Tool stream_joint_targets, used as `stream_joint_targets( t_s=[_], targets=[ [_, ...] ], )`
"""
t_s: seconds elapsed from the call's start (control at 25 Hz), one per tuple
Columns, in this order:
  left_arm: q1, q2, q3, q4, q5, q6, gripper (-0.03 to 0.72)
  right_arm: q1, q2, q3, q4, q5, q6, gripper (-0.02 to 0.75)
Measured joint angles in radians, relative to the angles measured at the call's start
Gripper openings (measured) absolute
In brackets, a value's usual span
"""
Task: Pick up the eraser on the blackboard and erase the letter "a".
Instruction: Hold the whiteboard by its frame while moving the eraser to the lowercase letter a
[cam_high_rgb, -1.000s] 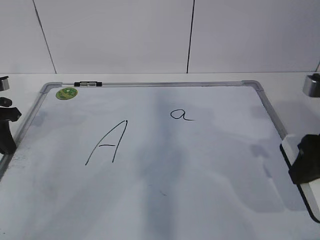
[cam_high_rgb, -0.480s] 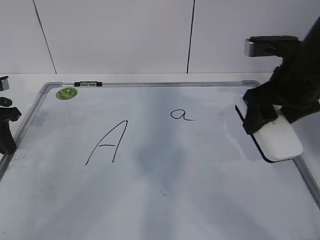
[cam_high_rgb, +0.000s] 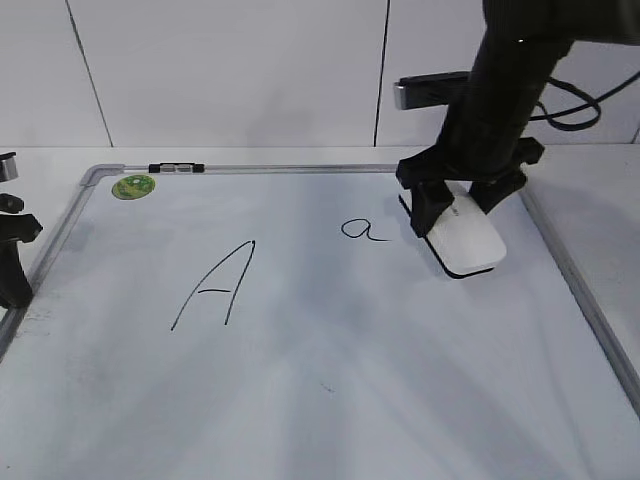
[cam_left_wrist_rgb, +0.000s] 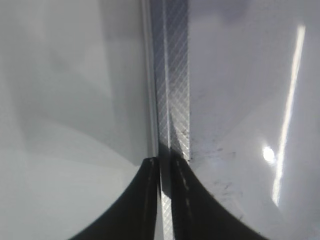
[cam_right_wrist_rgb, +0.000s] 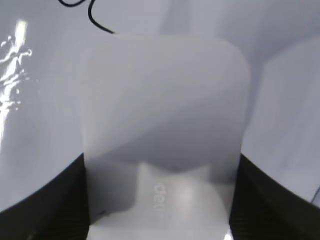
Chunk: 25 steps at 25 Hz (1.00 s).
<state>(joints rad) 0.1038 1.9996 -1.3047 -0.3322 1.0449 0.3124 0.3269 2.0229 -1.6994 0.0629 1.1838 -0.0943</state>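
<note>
The blackboard (cam_high_rgb: 300, 400) is a white dry-erase board with a silver frame lying flat. The small cursive letter "a" (cam_high_rgb: 362, 231) is drawn right of the large capital "A" (cam_high_rgb: 215, 285). My right gripper (cam_high_rgb: 455, 205) is shut on the white eraser (cam_high_rgb: 466, 243) and holds it just right of the "a"; I cannot tell whether it touches the board. In the right wrist view the eraser (cam_right_wrist_rgb: 162, 115) fills the frame between the jaws, with a stroke of the "a" (cam_right_wrist_rgb: 97, 20) at the top. My left gripper (cam_left_wrist_rgb: 165, 165) is shut, over the board's left frame (cam_left_wrist_rgb: 172, 75).
A round green sticker (cam_high_rgb: 133, 186) and a black clip (cam_high_rgb: 176, 168) sit at the board's far left corner. The left arm (cam_high_rgb: 12, 255) stands by the left edge. A white wall rises behind the table. A cable (cam_high_rgb: 575, 110) hangs behind the right arm.
My right arm has carried the eraser from the board's right edge leftward and farther back, to just right of the "a". The left arm has not moved.
</note>
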Motion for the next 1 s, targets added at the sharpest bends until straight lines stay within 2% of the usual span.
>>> stream_joint_targets(
  t_s=[0.48,1.0],
  targets=[
    [0.000,0.000,0.000,-0.002,0.000,0.000,0.050,0.051,0.262,-0.304,-0.024,0.035,0.000,0.524],
    [0.000,0.000,0.000,-0.002,0.000,0.000,0.050,0.051,0.318,-0.346,-0.031,0.042,-0.002,0.524]
  ],
)
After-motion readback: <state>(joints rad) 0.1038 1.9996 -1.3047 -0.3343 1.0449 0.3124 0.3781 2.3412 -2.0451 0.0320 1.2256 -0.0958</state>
